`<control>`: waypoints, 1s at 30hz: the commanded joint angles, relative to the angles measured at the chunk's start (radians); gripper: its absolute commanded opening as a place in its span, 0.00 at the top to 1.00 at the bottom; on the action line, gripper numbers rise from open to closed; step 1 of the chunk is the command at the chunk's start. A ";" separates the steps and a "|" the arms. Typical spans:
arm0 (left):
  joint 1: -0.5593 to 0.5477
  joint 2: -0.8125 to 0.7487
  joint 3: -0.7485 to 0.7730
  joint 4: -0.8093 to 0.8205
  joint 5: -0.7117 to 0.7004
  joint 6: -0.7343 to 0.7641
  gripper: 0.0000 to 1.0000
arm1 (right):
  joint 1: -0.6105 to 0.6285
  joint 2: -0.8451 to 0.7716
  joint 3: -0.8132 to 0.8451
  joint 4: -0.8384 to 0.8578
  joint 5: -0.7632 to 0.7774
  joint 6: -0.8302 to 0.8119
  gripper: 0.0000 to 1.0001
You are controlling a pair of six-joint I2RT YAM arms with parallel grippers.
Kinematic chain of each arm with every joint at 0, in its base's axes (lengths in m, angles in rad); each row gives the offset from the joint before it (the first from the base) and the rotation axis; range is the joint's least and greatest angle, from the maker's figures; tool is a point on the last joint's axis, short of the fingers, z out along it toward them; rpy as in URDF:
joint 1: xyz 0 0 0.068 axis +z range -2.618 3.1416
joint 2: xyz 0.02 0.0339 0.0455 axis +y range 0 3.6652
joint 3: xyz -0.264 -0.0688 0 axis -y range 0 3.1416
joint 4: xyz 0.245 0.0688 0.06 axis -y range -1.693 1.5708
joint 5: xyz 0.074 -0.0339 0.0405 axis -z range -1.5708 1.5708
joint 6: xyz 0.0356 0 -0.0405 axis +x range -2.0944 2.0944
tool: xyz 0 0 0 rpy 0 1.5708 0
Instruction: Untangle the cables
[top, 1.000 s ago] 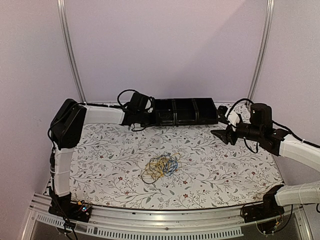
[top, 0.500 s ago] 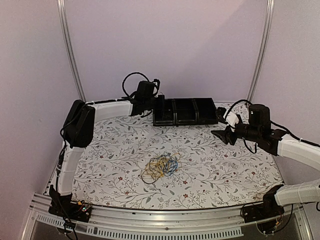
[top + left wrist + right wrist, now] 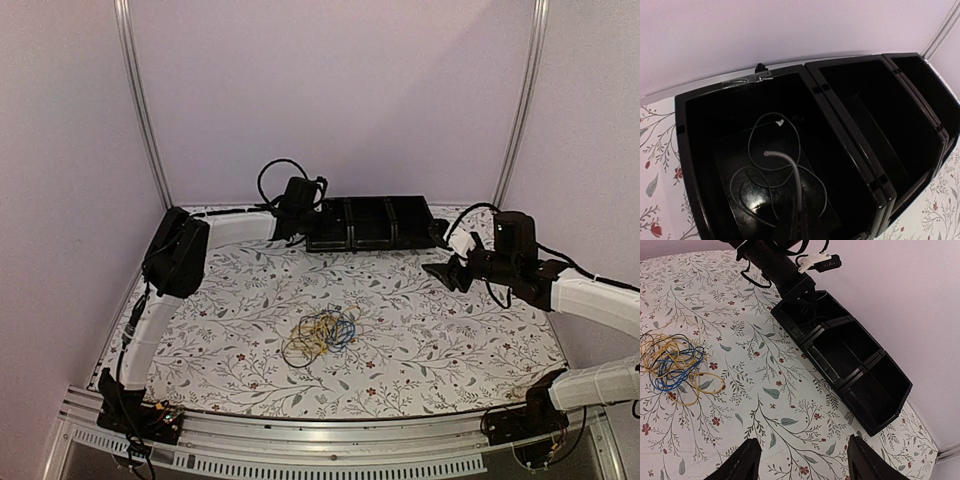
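Note:
A tangle of thin yellow, blue and dark cables [image 3: 320, 335] lies on the flowered cloth at the middle front; it also shows in the right wrist view [image 3: 675, 367]. My left gripper [image 3: 305, 225] hangs over the left compartment of the black bin [image 3: 380, 243]. In the left wrist view its dark fingers [image 3: 799, 225] look shut on a whitish-grey cable [image 3: 792, 167], whose thin loops lie on that compartment's floor. My right gripper [image 3: 440, 272] is open and empty above the cloth at the right, its fingertips wide apart [image 3: 805, 465].
The black bin [image 3: 840, 385] has three compartments and stands against the back wall; the middle and right ones [image 3: 875, 110] look empty. A metal frame runs along the table's front edge [image 3: 320, 450]. Purple walls close the back and sides.
My left arm has swung right and back, bringing its gripper from over the front of the bin's left compartment to farther back over it. The right gripper has shifted slightly. The tangle has not moved.

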 commanded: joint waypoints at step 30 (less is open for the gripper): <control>-0.175 -1.027 -1.026 -0.228 0.166 -0.091 0.50 | 0.033 0.020 0.028 -0.146 -0.227 -0.118 0.41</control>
